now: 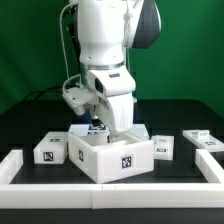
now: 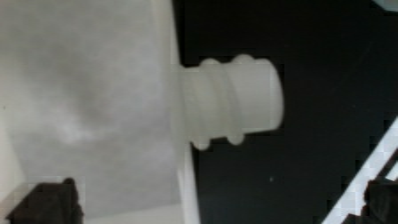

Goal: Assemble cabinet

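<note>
Black table (image 1: 30,125) is bearing the cabinet (image 1: 115,155); my gripper (image 1: 95,122) is hanging close (open or closed? cannot tell), so drifting risks shoving it.

No words or numbers are legible. Square black-and-white tags (image 1: 127,163) sit on the cabinet (image 1: 98,163) front and on blocks (image 1: 50,150) at 9 and 3 o'clock.

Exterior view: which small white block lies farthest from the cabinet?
The far-right block in the exterior view. The left block and the right block sit close beside the cabinet; the far-right one lies apart, beyond the right block.
</note>
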### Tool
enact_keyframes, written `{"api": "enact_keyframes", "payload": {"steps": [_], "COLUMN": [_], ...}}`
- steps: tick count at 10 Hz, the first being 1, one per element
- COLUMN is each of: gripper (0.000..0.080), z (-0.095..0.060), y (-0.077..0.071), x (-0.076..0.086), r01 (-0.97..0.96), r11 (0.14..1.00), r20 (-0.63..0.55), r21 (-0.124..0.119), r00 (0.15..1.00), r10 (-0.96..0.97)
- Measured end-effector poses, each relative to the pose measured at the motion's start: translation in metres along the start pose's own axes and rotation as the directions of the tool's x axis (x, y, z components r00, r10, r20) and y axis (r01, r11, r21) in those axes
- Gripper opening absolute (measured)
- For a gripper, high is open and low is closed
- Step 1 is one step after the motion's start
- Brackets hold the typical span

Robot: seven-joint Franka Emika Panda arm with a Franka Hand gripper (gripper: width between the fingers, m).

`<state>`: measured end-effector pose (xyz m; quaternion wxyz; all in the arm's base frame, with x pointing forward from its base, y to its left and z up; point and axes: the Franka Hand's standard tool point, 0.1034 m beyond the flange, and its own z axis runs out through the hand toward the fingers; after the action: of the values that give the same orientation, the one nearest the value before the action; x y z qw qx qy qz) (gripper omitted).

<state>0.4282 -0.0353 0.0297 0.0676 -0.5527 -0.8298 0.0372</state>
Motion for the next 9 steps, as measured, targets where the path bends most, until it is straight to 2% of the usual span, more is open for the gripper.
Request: {"api": "enact_keyframes", "payload": {"steps": [3,4,5,6,7,8,9], "gripper": [0.0786,0.0624,0.0424,0.0424,0.0258,0.0258,0.0092], "z": [-0.0012,-0.001,-0.001,-0.001,-0.001,-0.001,-0.001], "y": [0.0038,0.0033,0.0033,0.0032,0.0032,0.0031,0.0031], "x": [-0.0013,-0.0014,-0.0016,-0.0016,-0.0017,-0.0018,-0.0018], "r01": [-0.016,-0.017,-0.017,-0.017,-0.017,-0.018,-0.018], "r11": [1.0,1.0,1.0,1.0,1.0,1.0,1.0], "r20": [0.002,0.002,0.002,0.002,0.002,0.002,0.002], "r21": [-0.005,-0.004,-0.004,-0.004,-0.004,-0.004,-0.004], "r00": [1.0,1.0,1.0,1.0,1.0,1.0,1.0], "r10": [0.016,0.017,0.017,0.017,0.017,0.018,0.018]}}
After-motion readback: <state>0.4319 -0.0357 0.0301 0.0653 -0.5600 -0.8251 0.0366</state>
